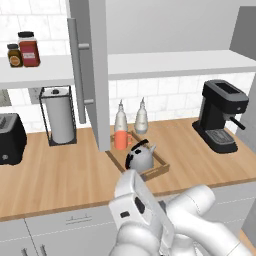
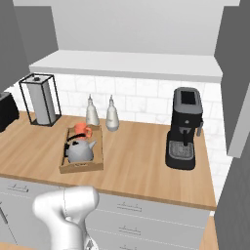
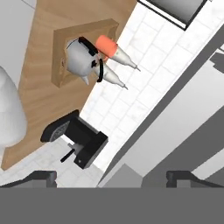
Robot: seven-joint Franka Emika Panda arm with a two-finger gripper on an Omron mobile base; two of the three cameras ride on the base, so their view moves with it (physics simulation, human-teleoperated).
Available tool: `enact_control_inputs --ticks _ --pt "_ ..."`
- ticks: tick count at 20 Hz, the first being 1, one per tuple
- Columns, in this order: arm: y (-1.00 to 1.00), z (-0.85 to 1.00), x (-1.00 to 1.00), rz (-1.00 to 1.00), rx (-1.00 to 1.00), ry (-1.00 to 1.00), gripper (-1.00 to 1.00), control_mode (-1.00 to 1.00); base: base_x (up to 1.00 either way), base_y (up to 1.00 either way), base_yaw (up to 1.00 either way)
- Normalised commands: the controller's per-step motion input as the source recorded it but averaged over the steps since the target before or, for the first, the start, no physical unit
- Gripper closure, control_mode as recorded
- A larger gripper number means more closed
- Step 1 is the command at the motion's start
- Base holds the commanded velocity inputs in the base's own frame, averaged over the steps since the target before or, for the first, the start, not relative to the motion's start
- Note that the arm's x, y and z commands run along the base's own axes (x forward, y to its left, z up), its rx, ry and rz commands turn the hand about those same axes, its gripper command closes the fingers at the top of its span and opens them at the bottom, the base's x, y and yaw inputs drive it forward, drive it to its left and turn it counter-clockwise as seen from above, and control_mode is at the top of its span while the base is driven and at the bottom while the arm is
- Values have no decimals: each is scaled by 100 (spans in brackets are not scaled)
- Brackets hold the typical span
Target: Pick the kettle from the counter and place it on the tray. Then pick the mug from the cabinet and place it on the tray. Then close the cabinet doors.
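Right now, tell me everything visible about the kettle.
The kettle is squat, rounded, silver-grey and looks like metal, with a black arched handle and a short spout. It stands upright inside the wooden tray on the counter, at the nearer end, with the orange mug just behind it in the same tray; whether the two touch cannot be told. Nothing grips it.

The wood-grain tabletop (image 2: pixel 136 161) carries the tray (image 2: pixel 81 165) at 9 o'clock and the coffee machine (image 2: pixel 184 129) at 3 o'clock.
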Motion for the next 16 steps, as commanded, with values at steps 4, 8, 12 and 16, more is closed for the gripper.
enact_control_inputs --ticks 4,8,12,16 --pt "73 0 0 0 0 -4 -100 -100 0 0 0" --pt "78 3 2 -3 0 -2 -100 -100 0 0 0" --pt "64 7 23 -4 0 -1 -100 -100 0 0 0" --pt "51 8 53 -8 0 -3 -100 -100 0 0 0"
